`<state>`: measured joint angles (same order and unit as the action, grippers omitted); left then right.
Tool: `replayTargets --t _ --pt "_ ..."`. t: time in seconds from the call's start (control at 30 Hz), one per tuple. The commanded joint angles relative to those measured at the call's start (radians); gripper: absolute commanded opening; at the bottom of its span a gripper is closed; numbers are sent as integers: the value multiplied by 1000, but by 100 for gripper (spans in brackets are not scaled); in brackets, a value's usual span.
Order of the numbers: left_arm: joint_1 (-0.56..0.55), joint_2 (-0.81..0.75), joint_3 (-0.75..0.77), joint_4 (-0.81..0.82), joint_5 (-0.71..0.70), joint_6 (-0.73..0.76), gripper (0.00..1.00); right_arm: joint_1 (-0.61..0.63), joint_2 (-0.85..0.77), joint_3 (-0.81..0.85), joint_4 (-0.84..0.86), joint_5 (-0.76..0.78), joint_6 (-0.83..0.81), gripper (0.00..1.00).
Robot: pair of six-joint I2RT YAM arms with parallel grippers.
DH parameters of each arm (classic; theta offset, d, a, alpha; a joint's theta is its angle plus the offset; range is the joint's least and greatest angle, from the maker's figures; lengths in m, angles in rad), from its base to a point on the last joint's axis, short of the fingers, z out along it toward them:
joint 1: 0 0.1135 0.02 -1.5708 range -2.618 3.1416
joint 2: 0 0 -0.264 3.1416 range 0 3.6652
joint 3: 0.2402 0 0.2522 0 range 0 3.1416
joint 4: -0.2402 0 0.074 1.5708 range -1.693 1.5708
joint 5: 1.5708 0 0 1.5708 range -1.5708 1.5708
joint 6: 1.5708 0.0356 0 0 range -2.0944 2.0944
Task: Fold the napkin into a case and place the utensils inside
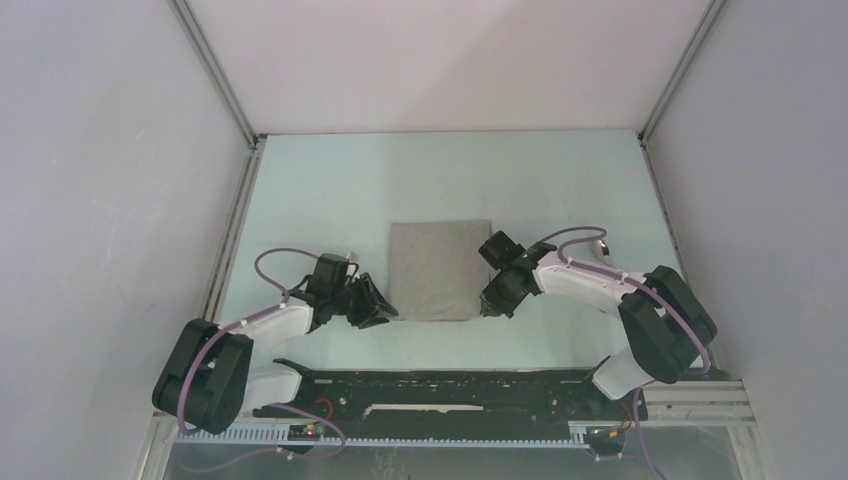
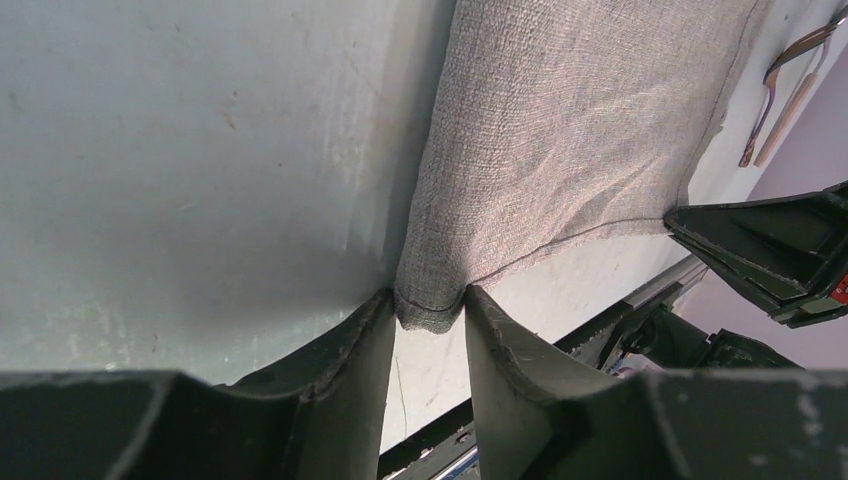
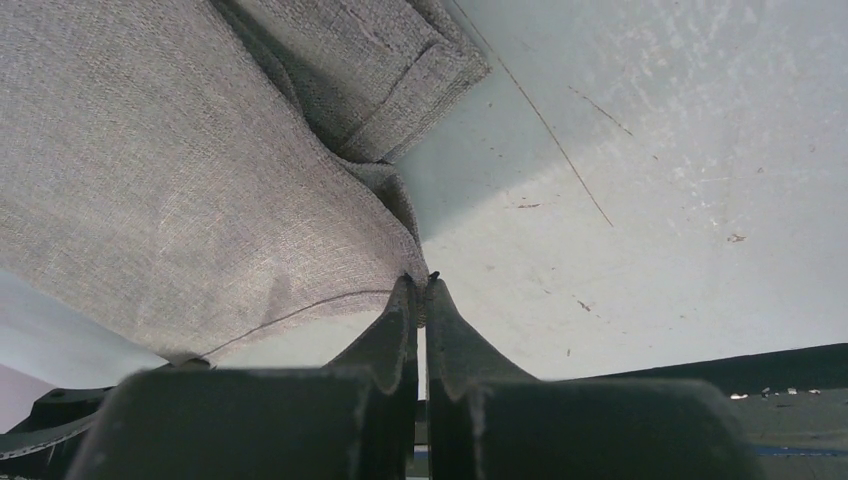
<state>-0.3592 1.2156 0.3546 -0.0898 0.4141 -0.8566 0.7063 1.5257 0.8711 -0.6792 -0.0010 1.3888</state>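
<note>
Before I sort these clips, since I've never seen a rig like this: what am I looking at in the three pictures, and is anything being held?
These are two robot arms bolted at the near edge of a pale table. The wide picture looks down from above and behind them. The other two come from a camera on each wrist, so the dark prongs at the bottom of each are that arm's own fingers. A grey-beige cloth napkin lies in the middle of the table. The right gripper is pinched shut on the napkin's near right corner. The left gripper has a finger on each side of the near left corner; whether it grips yet I cannot tell. Two pink-handled utensils lie on the table to the right of the napkin, untouched.
</note>
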Motion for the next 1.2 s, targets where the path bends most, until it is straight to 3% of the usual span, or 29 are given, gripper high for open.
replayTargets --t 0.0,0.03,0.07,0.13,0.17,0.33,0.9,1.17 --pt "-6 21 -21 -36 -64 26 41 -7 -25 -4 17 21 -23 0" --pt "-6 24 -22 -40 -68 29 39 -10 -17 -3 18 13 -33 0" --pt "-6 27 -21 -42 -70 33 38 -11 -11 -3 17 12 -42 7" --pt "-6 31 -22 -45 -70 37 38 -11 -4 -3 8 12 -58 30" --pt "-7 32 -23 -45 -69 38 39 -11 0 -3 3 12 -63 37" --pt "-7 16 -22 -58 -66 43 40 -11 14 -3 -11 -13 -69 52" --pt "-7 -16 -29 -80 -74 69 42 -31 180 70 -63 -39 -45 54" --pt "-7 -73 -52 -89 -76 60 43 -27 231 101 -106 -1 -2 47"
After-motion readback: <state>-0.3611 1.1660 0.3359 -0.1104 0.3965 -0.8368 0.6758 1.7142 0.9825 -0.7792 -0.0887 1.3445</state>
